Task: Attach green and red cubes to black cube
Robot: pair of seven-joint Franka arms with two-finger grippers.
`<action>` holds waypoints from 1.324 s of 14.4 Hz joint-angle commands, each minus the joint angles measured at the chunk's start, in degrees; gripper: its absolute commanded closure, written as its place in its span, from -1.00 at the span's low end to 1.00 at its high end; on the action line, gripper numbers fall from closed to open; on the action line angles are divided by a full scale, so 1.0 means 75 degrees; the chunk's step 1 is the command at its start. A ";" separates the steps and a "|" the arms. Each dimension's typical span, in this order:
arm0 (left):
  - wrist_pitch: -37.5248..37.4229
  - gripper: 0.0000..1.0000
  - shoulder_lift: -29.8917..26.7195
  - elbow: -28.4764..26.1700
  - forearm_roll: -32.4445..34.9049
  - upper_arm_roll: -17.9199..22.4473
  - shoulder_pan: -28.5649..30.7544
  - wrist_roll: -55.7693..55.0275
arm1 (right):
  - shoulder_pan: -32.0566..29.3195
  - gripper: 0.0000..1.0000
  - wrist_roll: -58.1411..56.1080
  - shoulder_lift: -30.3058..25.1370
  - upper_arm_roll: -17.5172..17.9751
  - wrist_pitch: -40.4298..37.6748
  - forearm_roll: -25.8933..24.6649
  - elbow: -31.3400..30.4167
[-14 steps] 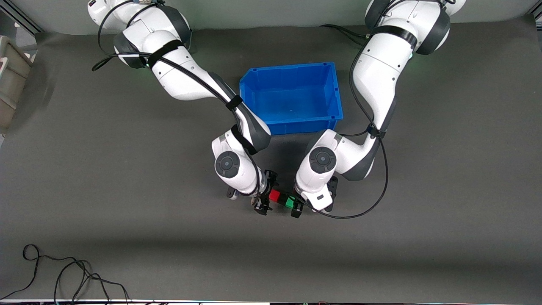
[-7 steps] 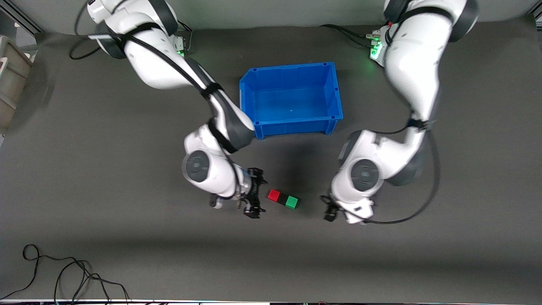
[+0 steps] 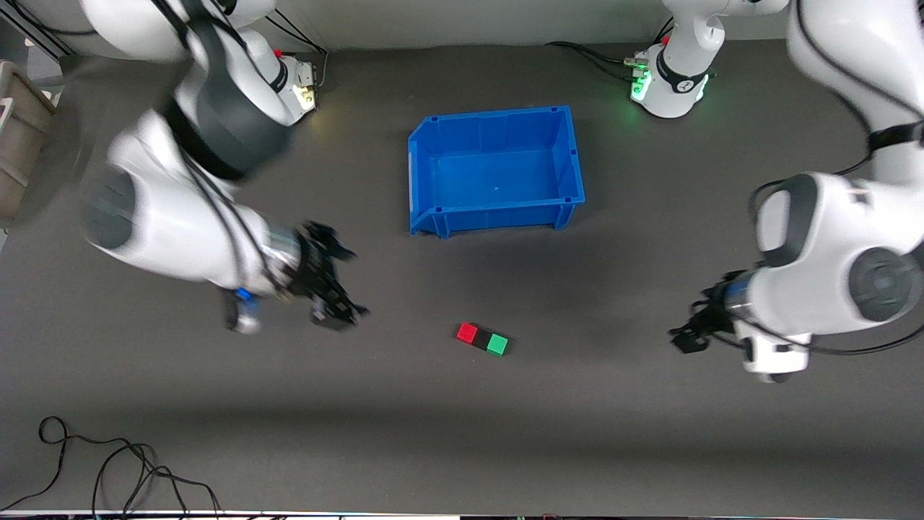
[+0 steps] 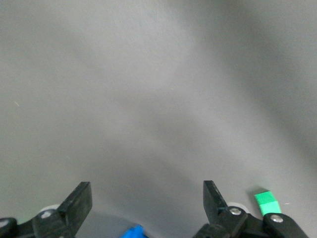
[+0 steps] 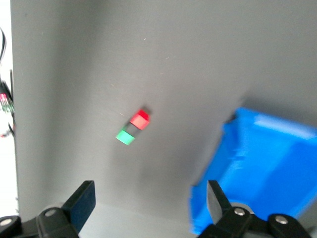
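1. You see the red cube, black cube and green cube touching in a row, nearer the front camera than the blue bin.
2. Your left gripper hangs spread, well apart from the row.
3. Your right gripper also hangs spread.

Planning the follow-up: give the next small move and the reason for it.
Probably park both arms. The red cube, black cube and green cube already sit joined in a row on the table, while the left gripper and right gripper are open and well clear.
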 commanded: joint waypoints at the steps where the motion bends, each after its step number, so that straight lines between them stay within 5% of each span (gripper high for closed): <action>1: 0.0005 -1.00 -0.0841 -0.0838 0.0277 0.0028 0.0202 0.1192 | -0.0255 -0.99 -0.2195 -0.0962 -0.0097 -0.1287 -0.0513 -0.0423; 6: -0.0639 -1.00 -0.1980 -0.1519 0.0429 0.0098 0.0964 0.3745 | -0.1074 -0.99 -0.7118 -0.1795 -0.0133 -0.2861 -0.1991 -0.0470; 11: -0.1178 -1.00 -0.2648 -0.1438 0.0757 0.0075 0.1412 0.8336 | -0.1604 -0.99 -1.0531 -0.2101 -0.0530 -0.2921 -0.2577 -0.0669; 15: -0.0500 -1.00 -0.2567 -0.0969 0.0476 0.0040 0.1318 0.8276 | -0.1604 -0.99 -1.0841 -0.2054 -0.0578 -0.2606 -0.2789 -0.0786; 19: -0.0570 -1.00 -0.2706 -0.1353 0.0476 0.0005 0.1224 0.6752 | -0.1557 -0.99 -1.0841 -0.2031 -0.0555 -0.1773 -0.2778 -0.1466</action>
